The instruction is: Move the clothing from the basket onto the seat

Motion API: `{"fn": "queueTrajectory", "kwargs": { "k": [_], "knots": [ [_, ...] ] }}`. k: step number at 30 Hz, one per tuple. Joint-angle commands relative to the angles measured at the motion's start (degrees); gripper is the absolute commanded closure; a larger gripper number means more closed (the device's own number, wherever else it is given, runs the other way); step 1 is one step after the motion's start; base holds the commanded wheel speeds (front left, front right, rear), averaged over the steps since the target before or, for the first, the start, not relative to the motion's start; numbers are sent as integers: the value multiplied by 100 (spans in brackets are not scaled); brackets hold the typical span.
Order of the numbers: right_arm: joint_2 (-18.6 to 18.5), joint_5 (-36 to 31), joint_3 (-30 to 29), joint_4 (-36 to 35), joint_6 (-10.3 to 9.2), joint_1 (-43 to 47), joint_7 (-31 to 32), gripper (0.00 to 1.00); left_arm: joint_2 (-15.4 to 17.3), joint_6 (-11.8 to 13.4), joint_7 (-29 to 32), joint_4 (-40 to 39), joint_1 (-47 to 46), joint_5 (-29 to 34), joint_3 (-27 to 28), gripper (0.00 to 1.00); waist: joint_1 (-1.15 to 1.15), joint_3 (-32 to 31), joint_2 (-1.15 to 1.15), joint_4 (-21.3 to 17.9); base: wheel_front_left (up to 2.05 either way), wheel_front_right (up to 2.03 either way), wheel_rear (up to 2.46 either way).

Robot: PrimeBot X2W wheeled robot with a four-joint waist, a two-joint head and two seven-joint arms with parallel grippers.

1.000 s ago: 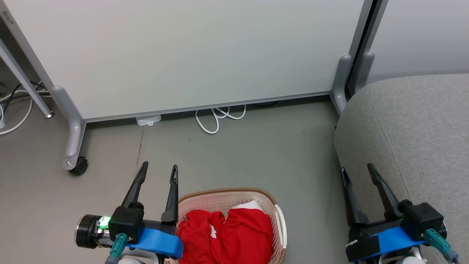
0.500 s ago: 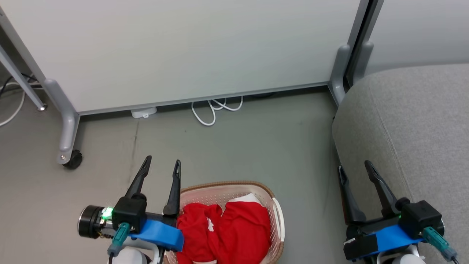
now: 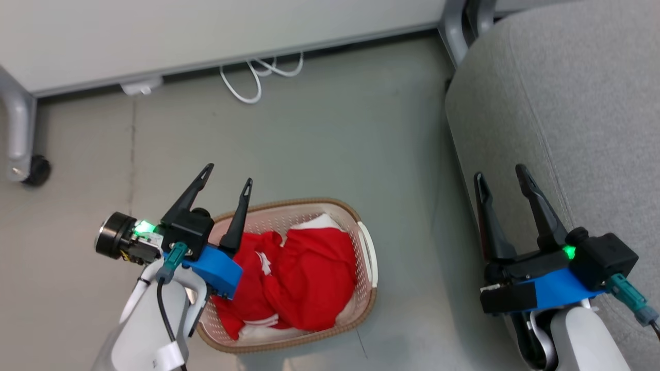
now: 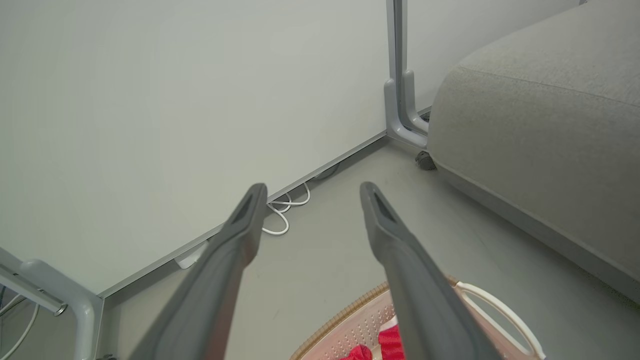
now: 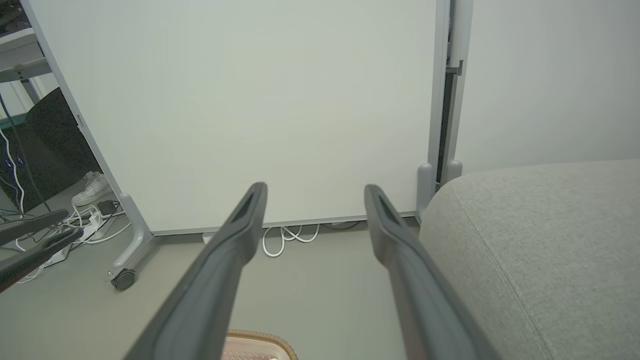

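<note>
Two grippers frame your view. At far left, one black castor [image 3: 37, 170] carries a grey panel leg [image 3: 19, 129], and one looped white cable [image 3: 246, 82] lies on the floor [image 3: 335, 139] below the white panel [image 3: 206, 31]. Your left gripper [image 3: 229, 173] hovers above the left rim of the one basket [image 3: 299, 200], fingers spread and empty. Inside lies the clothing [image 3: 304, 278], a red heap with white parts; you cannot tell how many pieces. A strip of floor lies between basket and seat [image 3: 577, 103]. Your right gripper [image 3: 500, 171] hangs at that one grey seat's left edge, fingers apart, holding nothing
</note>
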Motion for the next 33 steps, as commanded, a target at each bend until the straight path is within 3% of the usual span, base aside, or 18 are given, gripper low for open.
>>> {"fn": "queueTrajectory", "kwargs": {
  "k": [1,12,19,25,33],
  "knots": [
    [-18,43,-2,-32,1,-127,-20,0,88,-31,-15,152,-187,24,-90,0,-1,470,0,-256,0,0,0],
    [-14,140,-78,-196,1,-759,-20,0,659,-33,-7,1953,-1468,-100,-1390,0,-1,1511,0,-606,0,0,0],
    [-12,164,-80,-288,1,-1006,-20,0,745,-33,125,3101,-2182,-302,-2315,0,-1,2030,0,-761,0,0,0],
    [-12,181,-79,-336,1,-1134,-20,0,726,-34,712,3866,-2565,-527,-2975,0,-1,2386,0,-822,0,0,0],
    [-13,186,-72,-435,1,-1320,-20,0,805,-34,1313,4256,-2919,-727,-3664,0,-1,2817,0,-852,0,0,0]
  ]
}}
